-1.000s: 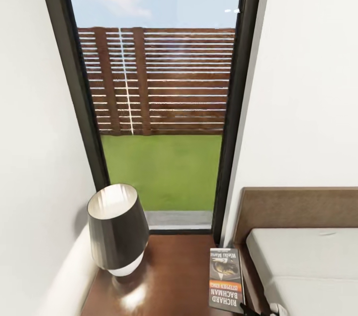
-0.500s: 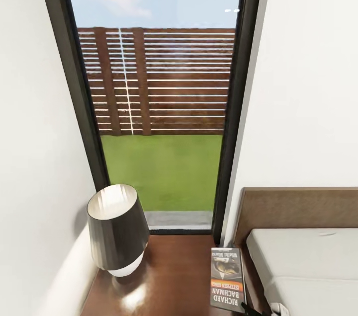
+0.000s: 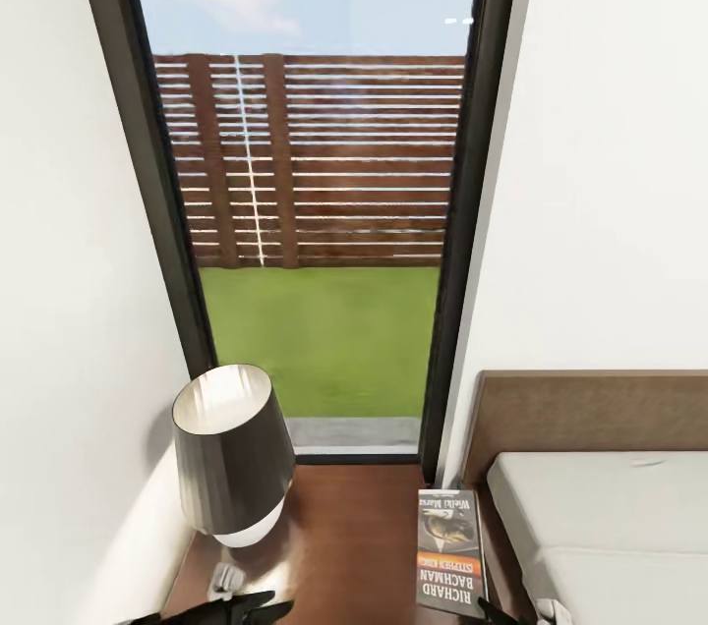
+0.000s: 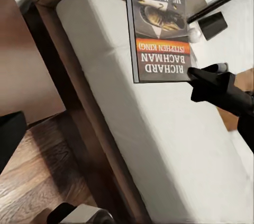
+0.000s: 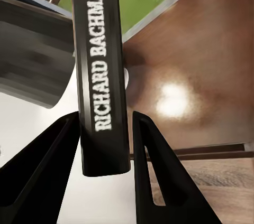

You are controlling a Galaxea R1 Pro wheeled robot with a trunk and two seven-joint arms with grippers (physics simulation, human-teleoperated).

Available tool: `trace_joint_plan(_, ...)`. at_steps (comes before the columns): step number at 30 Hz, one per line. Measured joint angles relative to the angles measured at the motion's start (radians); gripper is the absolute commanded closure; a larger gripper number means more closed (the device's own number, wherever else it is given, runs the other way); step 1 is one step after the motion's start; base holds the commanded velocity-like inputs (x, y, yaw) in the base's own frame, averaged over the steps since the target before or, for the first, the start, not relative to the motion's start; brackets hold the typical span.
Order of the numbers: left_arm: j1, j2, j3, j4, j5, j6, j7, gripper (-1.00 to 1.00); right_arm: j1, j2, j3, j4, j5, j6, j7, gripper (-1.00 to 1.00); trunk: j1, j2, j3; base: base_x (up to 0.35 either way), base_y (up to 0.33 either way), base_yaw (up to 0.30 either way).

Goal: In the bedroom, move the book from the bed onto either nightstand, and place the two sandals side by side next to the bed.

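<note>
The right gripper [image 5: 106, 119] is pinching the small thin paperback book with a dark cover and an orange band [image 3: 450, 554]. In the right wrist view its two black fingers [image 5: 53, 155] are closing on both sides of the spine with the white "Richard Bachman" lettering. In the head view the book is lying flat over the small dark brown wooden nightstand with a glossy top [image 3: 344, 527], close to the edge that is beside the large low bed with a pale mattress [image 3: 610, 507]. It seems to be hanging a little above the wood, not resting on it. To do this step well, the arm should be lowering the book gently until the cover is touching the top, and a little more toward the middle, so that it is not overhanging the edge. It should also be staying clear of the dark round lamp shade [image 3: 231, 448]. The left gripper [image 3: 241, 600] is showing at the lower edge of the head view, and one cannot tell whether it is spread.
</note>
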Motion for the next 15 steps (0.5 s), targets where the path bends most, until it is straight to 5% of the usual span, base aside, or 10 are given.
trace_joint_plan(11,0.007,0.014,-0.002,0.028,0.003,-0.046,-0.036,-1.00,0.000,0.003,0.002,-0.007,0.002,0.017,0.008,1.00,0.000,0.000,0.000,0.000,0.000,0.000)
trace_joint_plan(15,0.007,0.013,-0.003,0.028,0.003,-0.048,-0.033,-1.00,-0.001,0.005,0.002,-0.018,0.003,0.092,0.005,1.00,0.000,0.000,0.000,0.000,0.000,0.000)
